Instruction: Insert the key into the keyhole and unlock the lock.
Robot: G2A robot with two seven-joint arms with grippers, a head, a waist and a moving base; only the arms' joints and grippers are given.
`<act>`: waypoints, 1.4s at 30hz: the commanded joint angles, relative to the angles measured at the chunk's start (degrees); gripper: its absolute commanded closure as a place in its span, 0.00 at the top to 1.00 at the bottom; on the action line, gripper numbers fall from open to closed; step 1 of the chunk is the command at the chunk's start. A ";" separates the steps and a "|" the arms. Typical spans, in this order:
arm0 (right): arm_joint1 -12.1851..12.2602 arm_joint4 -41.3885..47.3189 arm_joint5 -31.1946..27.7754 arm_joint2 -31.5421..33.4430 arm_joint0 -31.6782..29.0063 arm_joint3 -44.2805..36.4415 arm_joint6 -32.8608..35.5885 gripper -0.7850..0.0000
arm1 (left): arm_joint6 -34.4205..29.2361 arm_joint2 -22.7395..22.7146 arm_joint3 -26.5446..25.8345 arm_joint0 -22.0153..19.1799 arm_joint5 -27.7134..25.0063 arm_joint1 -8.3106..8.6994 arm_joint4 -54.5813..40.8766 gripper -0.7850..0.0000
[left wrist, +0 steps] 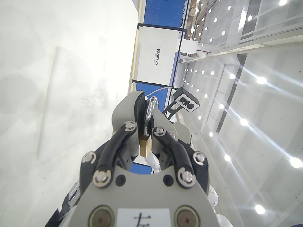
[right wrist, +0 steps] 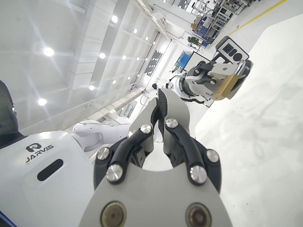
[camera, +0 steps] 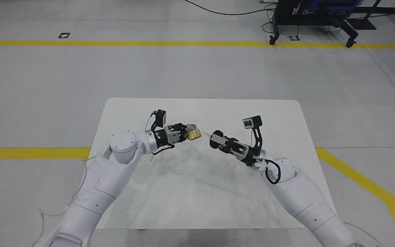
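Left jaws clamp the lock [camera: 194, 133], right jaws pressed together near it; both far from table [camera: 203, 207] edges

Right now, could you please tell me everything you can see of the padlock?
The padlock has a brass-coloured block body and a silvery metal shackle. The left gripper, shut on its shackle end, holds it above the table, the body sticking out at a slant. The right gripper faces it across a gap, not touching. Its keyhole cannot be made out.
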 commanded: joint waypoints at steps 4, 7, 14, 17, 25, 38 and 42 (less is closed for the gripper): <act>-0.19 3.51 16.33 -1.64 -0.34 -1.93 0.12 0.00 | 6.09 -0.46 -1.73 2.88 -2.43 -0.61 -4.18 0.00; 0.14 1.44 24.75 -0.81 -1.72 -4.40 -3.89 0.00 | 9.18 0.51 -2.17 2.06 -0.19 -1.13 -4.10 0.00; 1.58 -4.52 35.69 3.07 -10.90 -17.23 -14.84 0.00 | 12.71 2.24 -0.75 -0.10 2.04 -2.02 -2.57 0.00; 1.82 -5.17 36.90 4.10 -13.71 -21.04 -17.68 0.00 | 13.32 2.11 -0.50 0.42 1.75 -1.97 -1.53 0.00; 1.82 -5.17 36.90 4.10 -13.71 -21.04 -17.68 0.00 | 13.32 2.11 -0.50 0.42 1.75 -1.97 -1.53 0.00; 0.78 -11.54 40.15 2.37 -17.09 -24.24 -33.63 0.00 | 14.13 1.75 -1.49 1.60 1.55 -2.31 -1.02 0.00; 0.15 -12.33 42.15 1.43 -17.32 -25.51 -38.06 0.00 | 14.61 1.90 -1.54 1.55 0.94 -2.46 0.08 0.00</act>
